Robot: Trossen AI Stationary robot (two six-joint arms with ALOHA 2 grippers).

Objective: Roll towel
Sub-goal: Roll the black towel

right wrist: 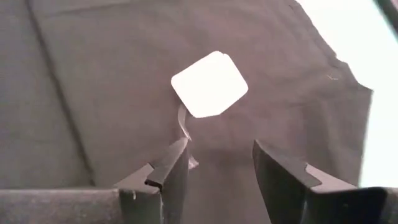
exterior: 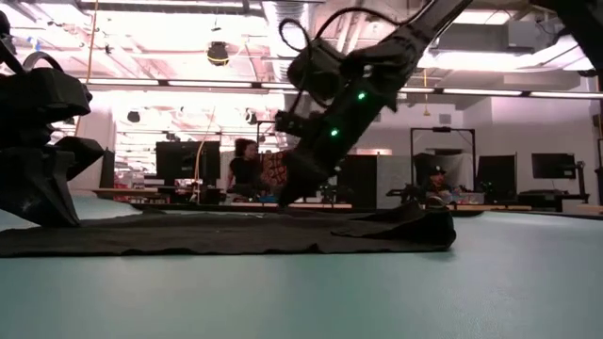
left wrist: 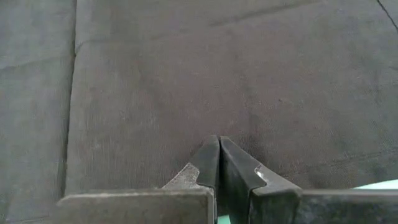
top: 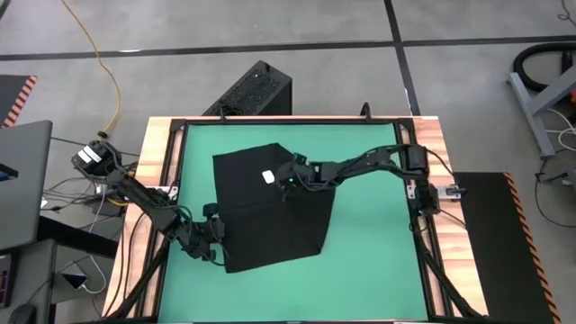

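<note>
Green matting [top: 369, 234] covers the work surface inside a wooden frame, and the towel [top: 270, 211] lies flat on it, left of centre, the white tag [top: 267, 176] facing up near the far edge. The towel's outline is roughly square, turned slightly off the frame lines, so no long axis is evident; its far left corner points toward the black ribbed box [top: 252, 90] beyond the table.

The right gripper [right wrist: 217, 163] hangs directly over the flat cloth, fingers apart, with the tag just ahead of the tips. The left gripper [left wrist: 217, 163] sits at the near left edge, fingers pressed together on the cloth; whether they pinch fabric cannot be confirmed. The right arm is therefore nearer the tag.
</note>
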